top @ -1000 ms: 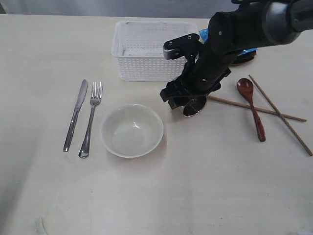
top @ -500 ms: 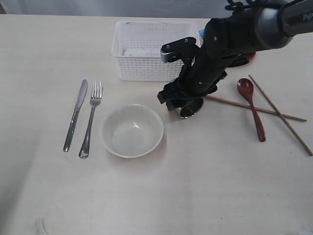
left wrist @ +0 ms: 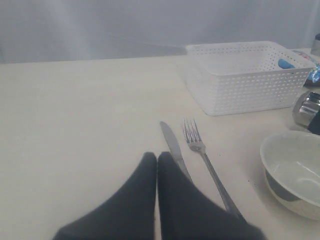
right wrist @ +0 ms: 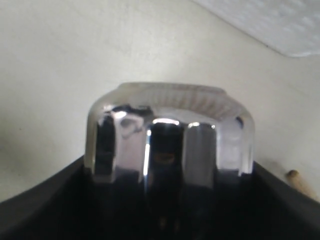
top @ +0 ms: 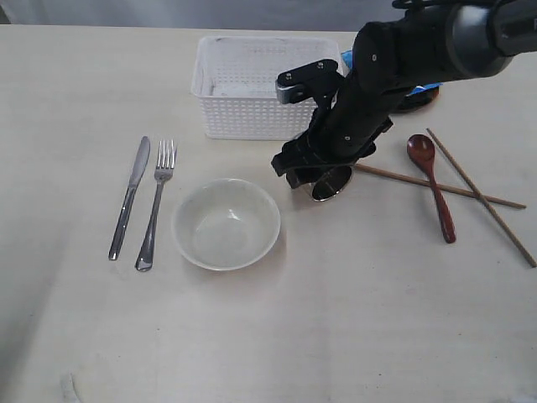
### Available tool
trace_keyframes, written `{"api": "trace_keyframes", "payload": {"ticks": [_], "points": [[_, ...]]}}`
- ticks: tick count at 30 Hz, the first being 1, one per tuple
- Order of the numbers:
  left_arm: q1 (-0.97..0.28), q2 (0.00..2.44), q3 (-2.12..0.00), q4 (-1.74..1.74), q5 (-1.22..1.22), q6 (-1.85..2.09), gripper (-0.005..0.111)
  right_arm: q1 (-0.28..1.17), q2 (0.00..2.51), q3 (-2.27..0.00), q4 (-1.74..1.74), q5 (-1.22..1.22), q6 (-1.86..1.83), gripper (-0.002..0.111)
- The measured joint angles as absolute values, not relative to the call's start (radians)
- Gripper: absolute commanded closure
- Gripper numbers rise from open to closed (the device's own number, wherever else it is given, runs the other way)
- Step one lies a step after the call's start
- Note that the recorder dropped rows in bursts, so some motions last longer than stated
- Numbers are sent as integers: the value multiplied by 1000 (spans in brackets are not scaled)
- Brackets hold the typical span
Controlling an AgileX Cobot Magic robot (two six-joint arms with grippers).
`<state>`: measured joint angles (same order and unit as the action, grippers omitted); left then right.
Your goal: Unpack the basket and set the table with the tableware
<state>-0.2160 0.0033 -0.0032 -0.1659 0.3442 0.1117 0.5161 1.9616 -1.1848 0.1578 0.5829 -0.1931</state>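
One item to set down. Low over the table [top: 377, 336], near the basket [top: 252, 92], beside the bowl [top: 226, 223]: steel cup [top: 332, 182], tilted, clamped in the right gripper [top: 319, 175]. Bring upright first, lower until flat, only then release. Idle left gripper [left wrist: 157, 160] pinched together, empty.

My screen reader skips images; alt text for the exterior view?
The right gripper holds a steel cup beside a white bowl on the table. Knife and fork lie left of the bowl, basket behind, red spoon and chopsticks right.
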Motion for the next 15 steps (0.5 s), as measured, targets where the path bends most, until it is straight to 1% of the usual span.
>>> {"api": "trace_keyframes", "payload": {"ticks": [3, 4, 8, 15], "points": [[-216, 3, -3, -166, 344, 112, 107, 516, 1922, -1191, 158, 601, -211, 54], [-216, 3, -3, -166, 344, 112, 107, 516, 1910, -1191, 158, 606, -214, 49], [-216, 3, -3, -166, 344, 112, 107, 516, 1897, -1193, 156, 625, -217, 51], [-216, 3, -3, -166, 344, 112, 107, 516, 1994, -1193, 156, 599, -217, 51]]}}
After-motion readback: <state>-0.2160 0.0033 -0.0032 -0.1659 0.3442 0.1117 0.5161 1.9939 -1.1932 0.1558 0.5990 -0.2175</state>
